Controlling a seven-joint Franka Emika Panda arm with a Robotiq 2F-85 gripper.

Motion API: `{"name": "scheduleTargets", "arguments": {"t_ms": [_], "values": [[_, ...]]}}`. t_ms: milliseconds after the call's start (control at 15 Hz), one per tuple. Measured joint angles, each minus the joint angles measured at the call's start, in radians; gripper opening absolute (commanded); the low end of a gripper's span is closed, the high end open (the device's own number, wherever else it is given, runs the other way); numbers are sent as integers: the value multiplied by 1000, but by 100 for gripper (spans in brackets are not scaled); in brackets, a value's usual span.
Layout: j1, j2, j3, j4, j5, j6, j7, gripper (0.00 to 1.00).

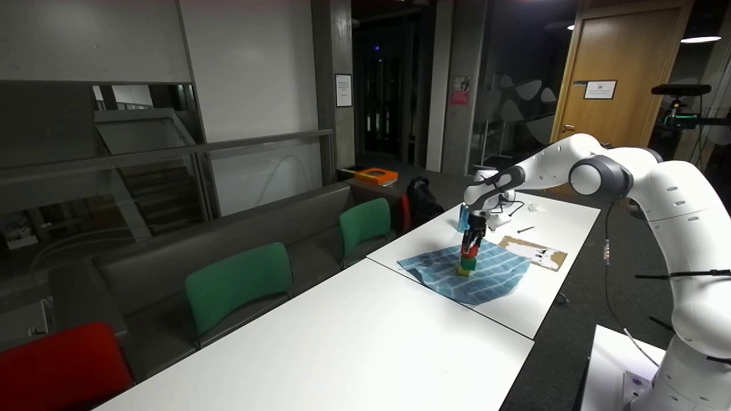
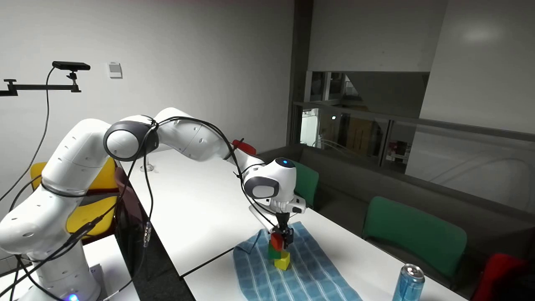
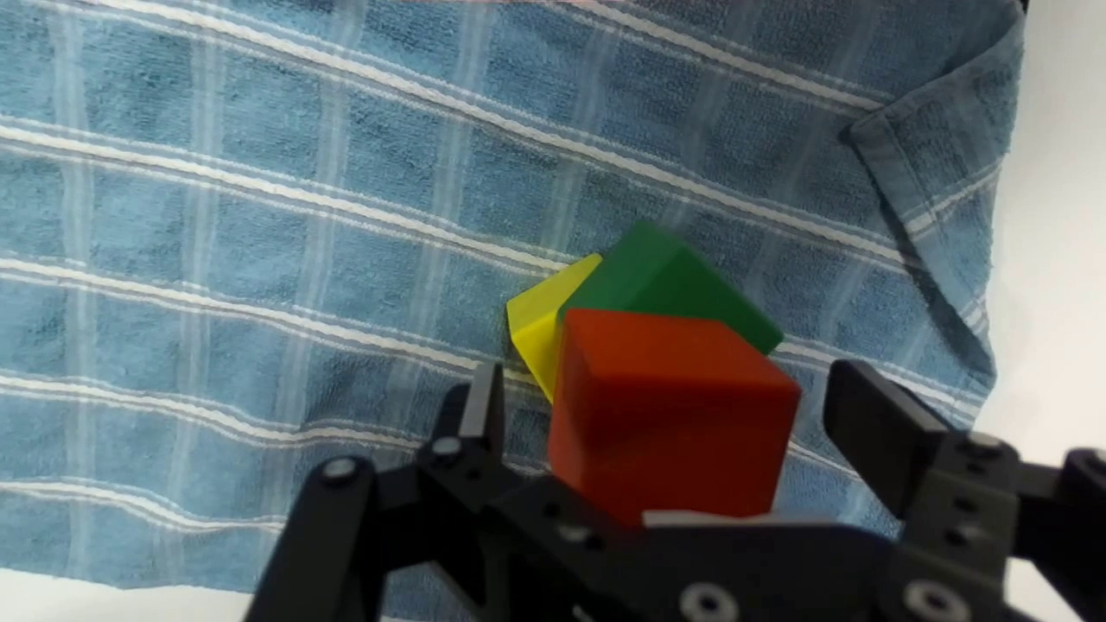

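Two smooth, white, straight-edged tabletops (image 1: pixel 320 342) meet at a thin dark seam. One glossy white arm (image 1: pixel 674 200), with rounded joints and grey bands, rises from a white stand (image 1: pixel 608 357) off one long edge, arches high over the tabletops and bends at the wrist so that its tool end points down. Two green chairs (image 1: pixel 240 285) with smooth curved backs line the opposite long edge. One blue cloth (image 3: pixel 259 225), softly wrinkled and crossed by pale woven stripes, spreads close along the seam with one corner folded over. One flat brown sheet (image 1: pixel 542 255) bearing a white figure lies just beside the cloth, near the arm-side edge. The one gripper (image 3: pixel 665 380), black and angular, is released: its two fingers stand apart, leaving a gap on either side of the red block (image 3: pixel 674 423). One blue can (image 2: pixel 409 285), a shiny metal cylinder, stands upright near the chair-side edge. Three plain, sharp-edged blocks form one stack on the cloth, between the two long edges: the red block on top, the green block (image 3: pixel 661 272) beneath it and turned at an angle, the yellow block (image 3: pixel 544 320) lowest and partly hidden. One thin dark stick (image 1: pixel 526 229) lies past the sheet, farther from the seam
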State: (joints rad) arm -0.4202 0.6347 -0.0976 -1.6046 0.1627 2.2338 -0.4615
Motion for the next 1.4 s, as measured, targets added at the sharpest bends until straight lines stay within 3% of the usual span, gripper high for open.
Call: {"name": "scheduleTargets", "arguments": {"t_ms": [467,800,1400], "values": [[0,-9,-1,-4,0,0,49,100],[0,-95,-20,-61,0,5,83,100],[8,-390,-35,-362,130,4,102,100]]}}
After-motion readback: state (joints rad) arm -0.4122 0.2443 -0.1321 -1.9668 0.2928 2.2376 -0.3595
